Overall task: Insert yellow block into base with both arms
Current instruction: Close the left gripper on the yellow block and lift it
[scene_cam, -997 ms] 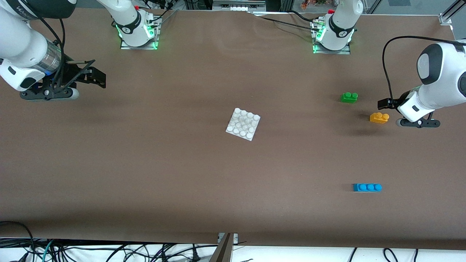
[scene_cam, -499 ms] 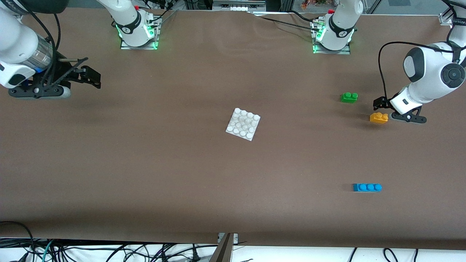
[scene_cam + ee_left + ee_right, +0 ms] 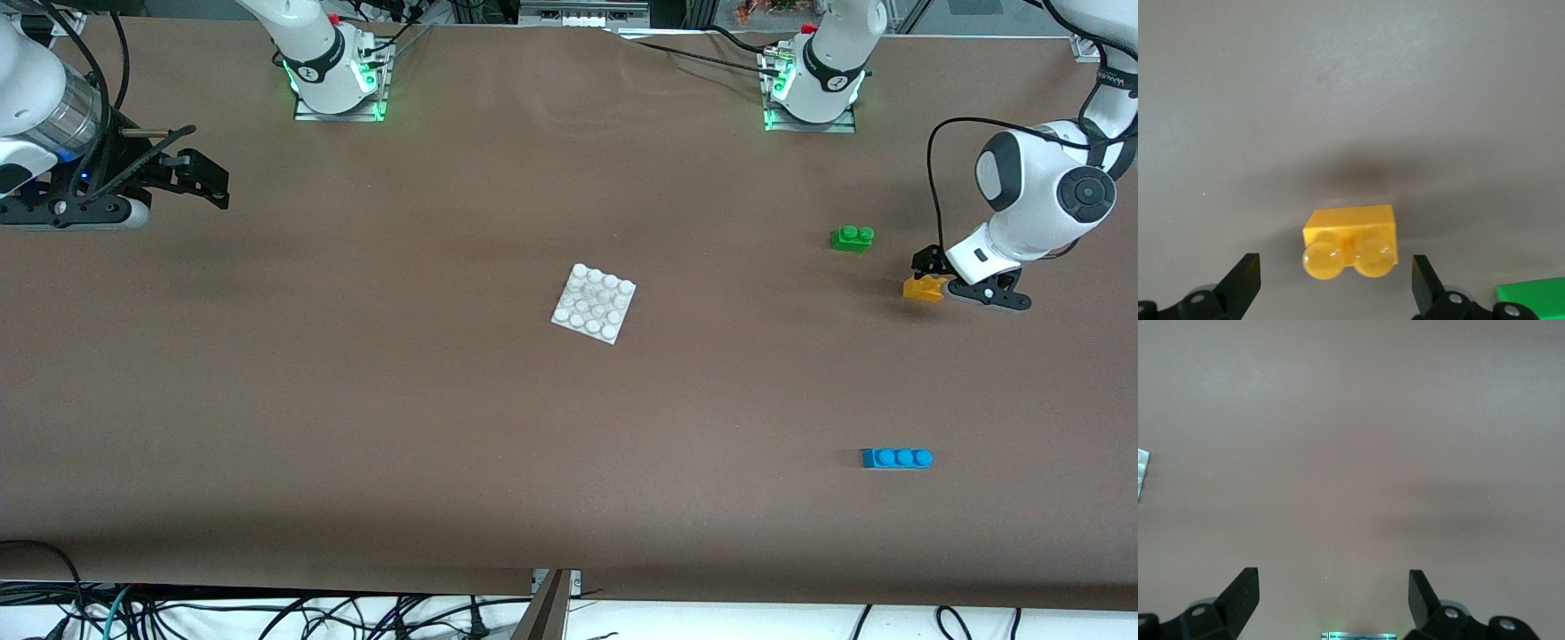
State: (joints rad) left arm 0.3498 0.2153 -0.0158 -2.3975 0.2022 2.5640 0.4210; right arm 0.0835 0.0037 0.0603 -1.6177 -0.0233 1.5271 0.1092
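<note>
Left wrist view shows the left gripper (image 3: 1335,283) spread wide astride the small yellow two-stud plastic block (image 3: 1350,241), positioned for grasping; the right gripper (image 3: 182,173) waits open.

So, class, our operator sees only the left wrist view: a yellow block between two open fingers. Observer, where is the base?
Observer: The base lies mid-table, apart from all bricks, toward the right arm's end from the yellow block.
Operator: Where is the other arm?
Observer: The right gripper hangs open over bare table at its own end, holding nothing.
Operator: Any bricks I can't see?
Observer: A blue brick lies nearer the front camera than the yellow block.
</note>
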